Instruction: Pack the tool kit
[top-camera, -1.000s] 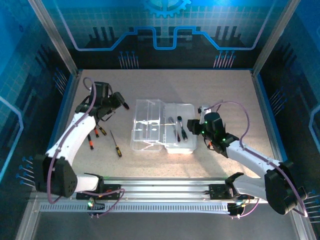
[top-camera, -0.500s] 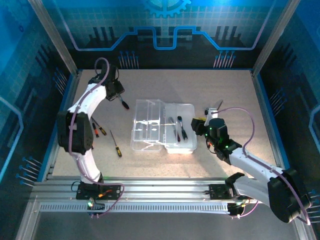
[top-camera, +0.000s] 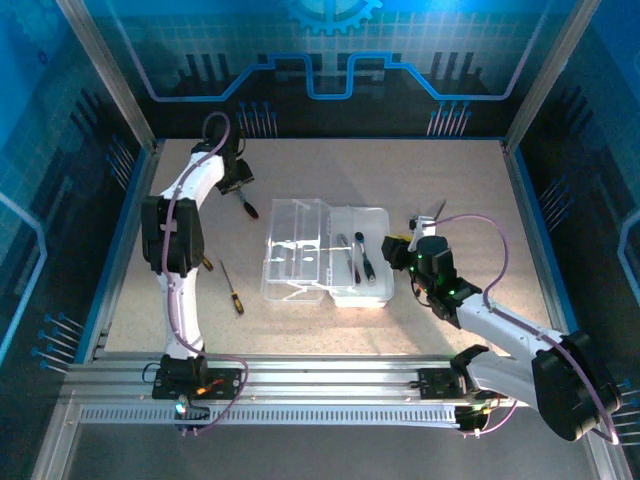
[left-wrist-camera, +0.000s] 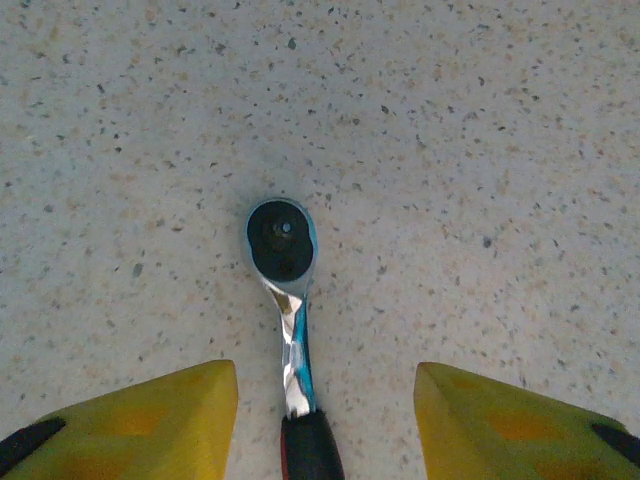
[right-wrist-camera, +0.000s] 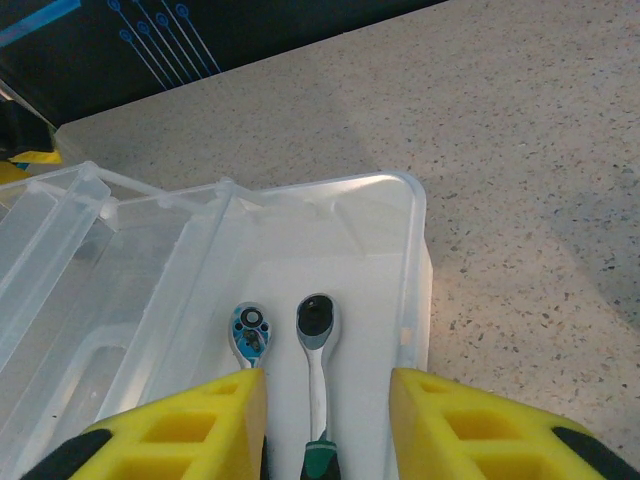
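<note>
Two arms work the table. The left arm stands tall and reaches to the far left. Its left gripper points down, yellow fingers spread wide either side of a ratchet without touching it. That ratchet lies flat on the table; in the left wrist view its round head points away from the fingers and its black handle runs back between them. Near the arm a screwdriver lies diagonally, handle nearest. At centre the clear case lies open, lid leftward. Two ratchets rest lengthwise in its base, heads toward the far wall. The right arm lies low and bent, its right gripper parted by the case's right edge, gripping nothing.
</note>
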